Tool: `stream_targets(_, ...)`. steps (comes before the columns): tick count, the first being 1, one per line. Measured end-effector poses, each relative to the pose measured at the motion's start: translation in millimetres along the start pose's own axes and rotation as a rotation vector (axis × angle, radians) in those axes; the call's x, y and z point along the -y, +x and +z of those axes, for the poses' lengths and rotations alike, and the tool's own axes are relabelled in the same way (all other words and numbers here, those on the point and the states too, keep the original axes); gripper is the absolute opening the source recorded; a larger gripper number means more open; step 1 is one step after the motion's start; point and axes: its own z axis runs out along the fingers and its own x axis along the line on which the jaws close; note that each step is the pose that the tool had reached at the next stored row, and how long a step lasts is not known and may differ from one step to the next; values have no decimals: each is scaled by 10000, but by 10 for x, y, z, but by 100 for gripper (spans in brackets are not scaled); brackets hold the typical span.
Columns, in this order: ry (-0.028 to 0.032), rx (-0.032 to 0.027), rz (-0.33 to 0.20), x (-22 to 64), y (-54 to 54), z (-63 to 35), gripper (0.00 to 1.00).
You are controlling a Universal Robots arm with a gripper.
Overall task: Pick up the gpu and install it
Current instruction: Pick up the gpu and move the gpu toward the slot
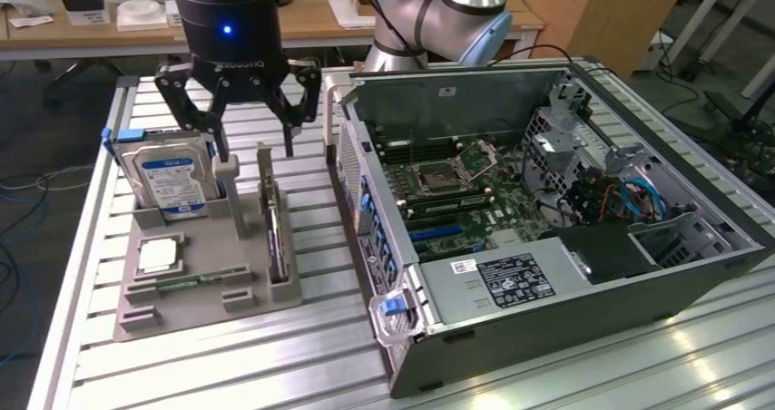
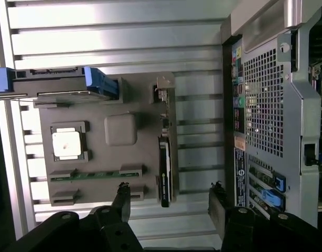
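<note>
Your slatted metal surface [image 1: 242,369], grey parts tray [image 1: 181,317] at the exterior view's left, open computer case [image 1: 557,327] just beside it

Arm upright, claw [image 1: 254,142] pointing straight down, fingers [image 1: 290,131] spread wide apart, empty.

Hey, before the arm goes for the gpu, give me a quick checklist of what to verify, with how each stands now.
1. Claw open and empty: ok.
2. gpu standing on edge in the grey holder: ok.
3. gpu lined up under the claw, by the wrist view: ok.
4. Clearance from the hard drive: cannot tell.
5. Computer case open, motherboard exposed: ok.
</note>
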Motion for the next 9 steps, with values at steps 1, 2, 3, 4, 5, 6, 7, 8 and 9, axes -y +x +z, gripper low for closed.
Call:
stream_targets(1, -1, 0, 0, 0, 0, 16, 71)
stream_targets(2, -1, 0, -1, 0, 0, 27, 71)
stream_targets(3, 0, -1, -1, -1, 0, 33, 71)
stream_targets(4, -2, 0, -1, -1, 0, 42, 71)
stream_targets(5, -1, -1, -1, -1, 1, 51, 71)
stream_targets(6, 0, -2, -1, -1, 1, 62, 71)
stream_targets(7, 0, -1, -1, -1, 1, 77, 71)
stream_targets(8, -1, 0, -1, -1, 2, 95, 71)
stream_targets(9, -2, 0, -1, -1, 2, 113, 71)
